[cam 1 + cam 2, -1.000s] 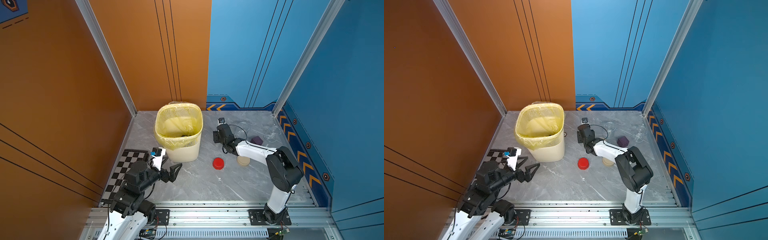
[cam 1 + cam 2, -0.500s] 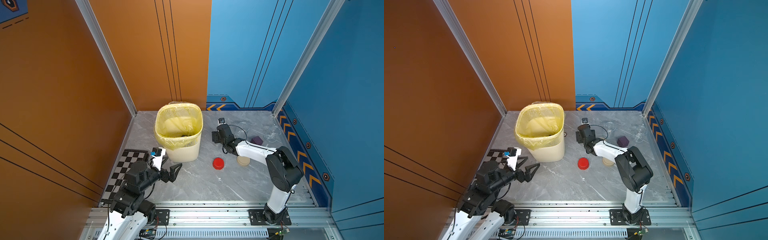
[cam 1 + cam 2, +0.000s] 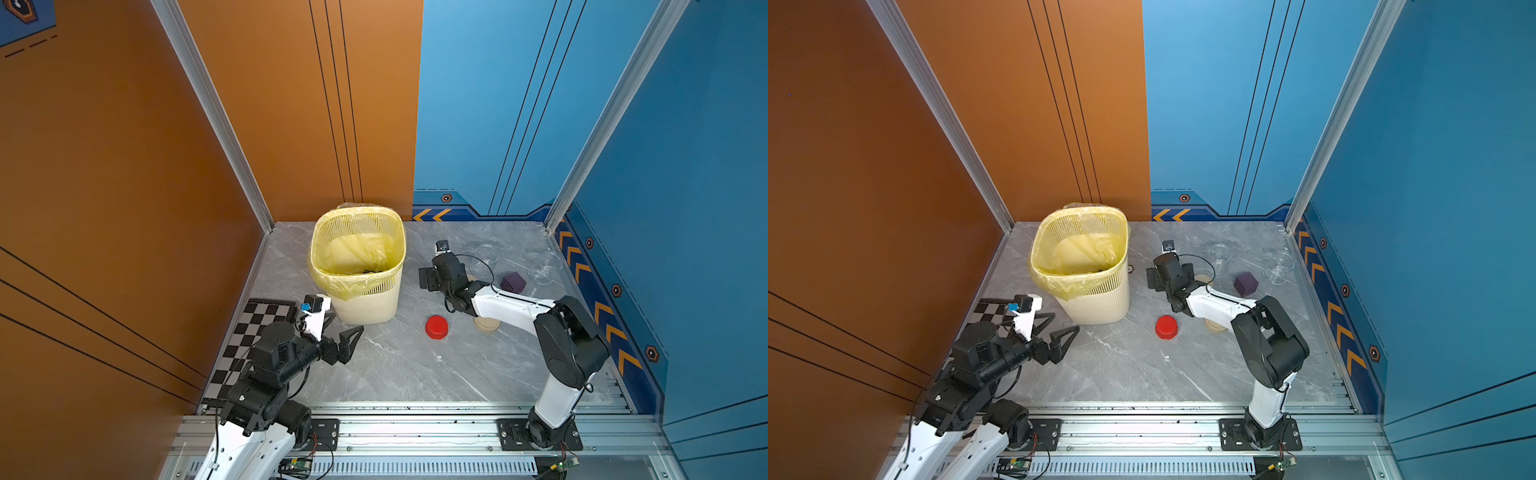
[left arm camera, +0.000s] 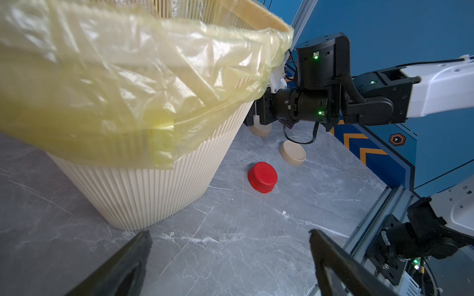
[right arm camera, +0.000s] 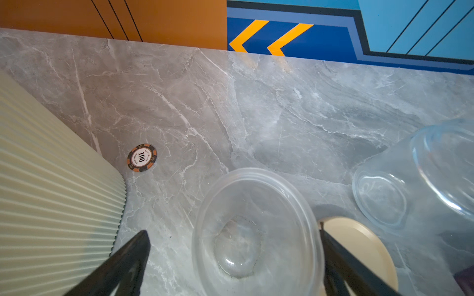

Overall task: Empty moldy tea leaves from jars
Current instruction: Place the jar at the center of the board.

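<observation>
Currently: I am setting an emptied jar (image 5: 256,230) beside the bin (image 5: 51,192); right gripper (image 5: 232,229) spread around it, left gripper (image 4: 228,232) spread, idle. Next, likely: lifting straight clear.

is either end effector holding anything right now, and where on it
Nothing is held. The left end effector hangs open and empty; the right end effector is open astride an empty upright jar, not gripping it.

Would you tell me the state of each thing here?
left gripper: open, empty
right gripper: open, straddling near jar
near jar: uncapped, empty
back jar: uncapped, empty
corner jar: uncapped, empty
red lid: off, on table
beige lid: off, on table
other beige lid: off
bin: upright, bag-lined
</observation>
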Action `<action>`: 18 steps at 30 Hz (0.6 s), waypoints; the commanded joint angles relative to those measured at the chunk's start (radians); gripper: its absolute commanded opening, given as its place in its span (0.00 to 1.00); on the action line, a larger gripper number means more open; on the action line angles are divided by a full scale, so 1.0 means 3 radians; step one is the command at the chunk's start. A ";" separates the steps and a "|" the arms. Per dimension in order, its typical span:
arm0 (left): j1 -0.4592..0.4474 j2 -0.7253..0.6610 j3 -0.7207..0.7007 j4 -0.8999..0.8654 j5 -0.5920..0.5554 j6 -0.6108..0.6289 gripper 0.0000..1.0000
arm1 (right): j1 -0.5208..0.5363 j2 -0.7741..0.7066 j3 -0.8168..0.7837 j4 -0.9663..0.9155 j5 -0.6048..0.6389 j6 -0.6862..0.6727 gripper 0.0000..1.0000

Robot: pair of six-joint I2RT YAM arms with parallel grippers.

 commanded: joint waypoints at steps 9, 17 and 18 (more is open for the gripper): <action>0.0168 -0.0321 -0.0006 -0.0183 -0.1122 -0.0011 0.98 | 0.0023 -0.0940 -0.0556 0.0302 -0.0131 0.0260 1.00; 0.0348 -0.0568 -0.0309 -0.0297 -0.2332 -0.0623 0.98 | 0.0092 -0.1851 -0.1041 0.0325 -0.0130 0.0438 1.00; 0.0400 -0.0466 -0.0302 -0.0273 -0.2353 -0.0662 0.98 | 0.0102 -0.1971 -0.1093 0.0284 -0.0114 0.0465 1.00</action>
